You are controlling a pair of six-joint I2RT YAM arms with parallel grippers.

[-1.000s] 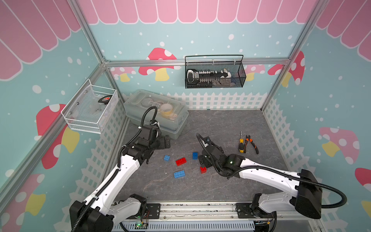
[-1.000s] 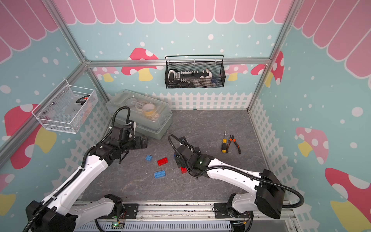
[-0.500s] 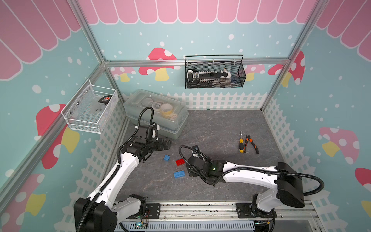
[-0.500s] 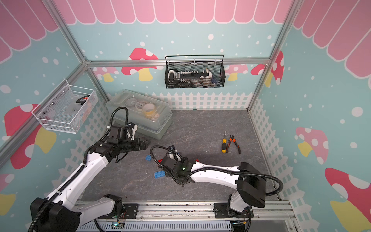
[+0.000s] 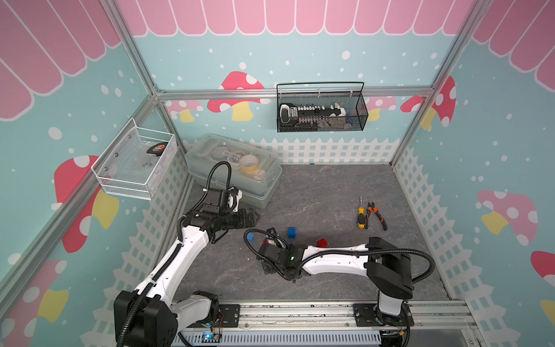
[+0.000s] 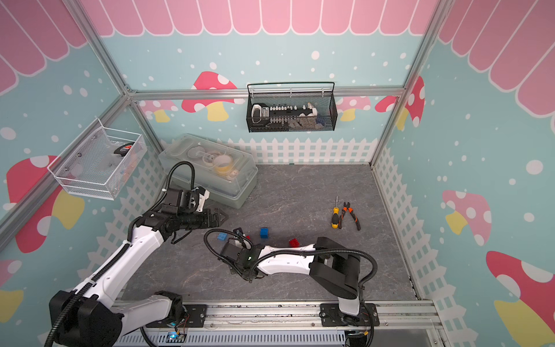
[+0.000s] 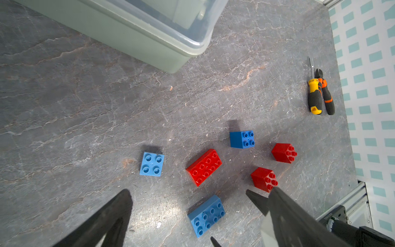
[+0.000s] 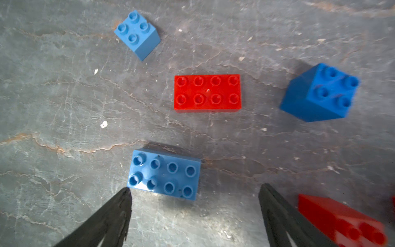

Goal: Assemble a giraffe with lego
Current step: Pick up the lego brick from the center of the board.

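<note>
The lego lies as several loose bricks on the grey floor; no giraffe is in view. In the left wrist view I see a light-blue square brick (image 7: 152, 164), a long red brick (image 7: 204, 167), a dark-blue square brick (image 7: 242, 139), two red square bricks (image 7: 284, 153) (image 7: 264, 179) and a long blue brick (image 7: 206, 215). My left gripper (image 7: 187, 192) hangs open and empty, back from the bricks beside the box (image 5: 253, 217). My right gripper (image 8: 195, 189) is open low over the floor, with the long blue brick (image 8: 164, 174) just ahead of one fingertip (image 8: 126, 191). The right arm (image 5: 330, 261) hides both long bricks in both top views.
A clear lidded box (image 5: 237, 171) stands at the back left, close behind the left gripper. A screwdriver (image 5: 362, 214) and pliers (image 5: 377, 214) lie at the right. White fence walls (image 5: 330, 150) ring the floor, and wire baskets (image 5: 321, 111) hang above.
The right arm has swung left across the bricks, bringing its open gripper from the red bricks to the long blue one. The left gripper moved slightly toward the front of the floor. The bricks have not moved.
</note>
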